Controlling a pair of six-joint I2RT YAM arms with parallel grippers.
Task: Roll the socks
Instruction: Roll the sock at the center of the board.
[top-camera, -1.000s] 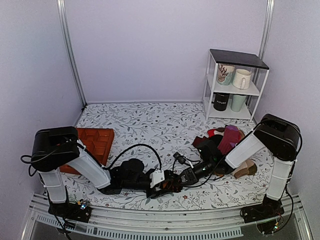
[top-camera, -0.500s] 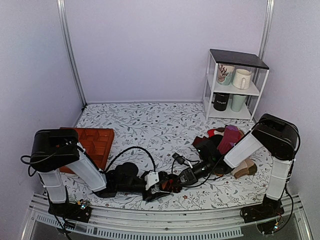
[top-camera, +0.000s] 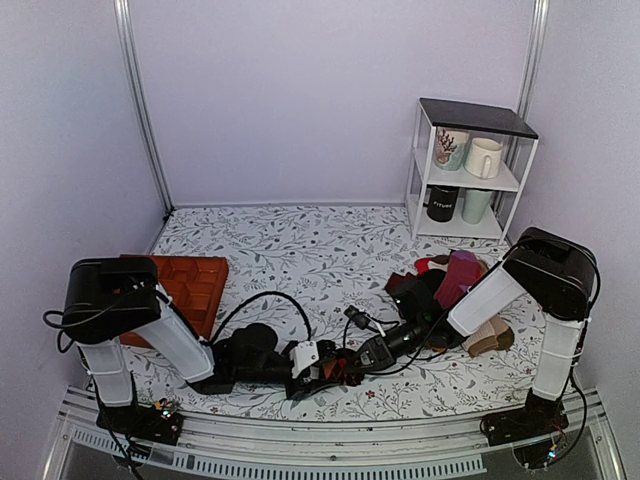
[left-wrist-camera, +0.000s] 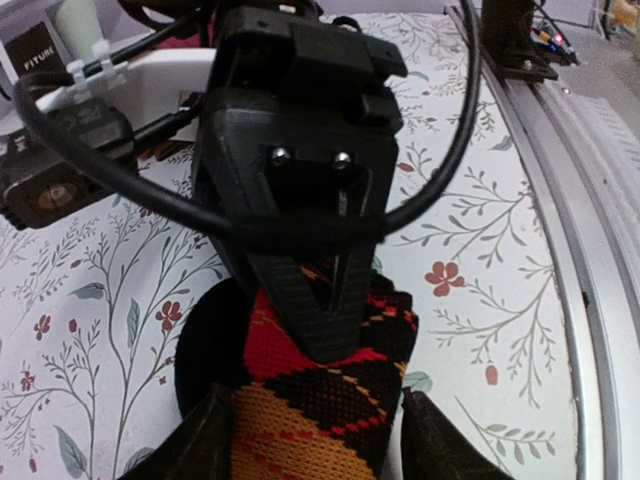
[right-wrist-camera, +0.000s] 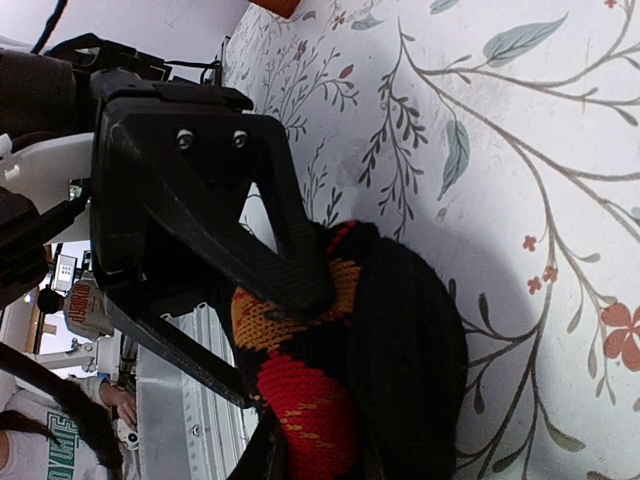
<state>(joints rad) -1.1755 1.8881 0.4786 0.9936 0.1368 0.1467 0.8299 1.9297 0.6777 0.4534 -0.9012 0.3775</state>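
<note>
Rolling is in hand: the socks lie bundled near the front edge of the bench, my left gripper closing around them. My right gripper holds them between both fingers. Next, I judge: wind further, keeping the layers tight.

My left claw is black in the fingers. The socks between them are black knit, patterned with red and orange diamonds. My right claw, meeting it there, is black too. Under both claws the cloth is white, printed with grey-green leafy sprigs and small red flowers. Out past my left claw's arm the tray is rust-orange. Behind my right claw the sock pile is maroon, magenta and tan.
</note>
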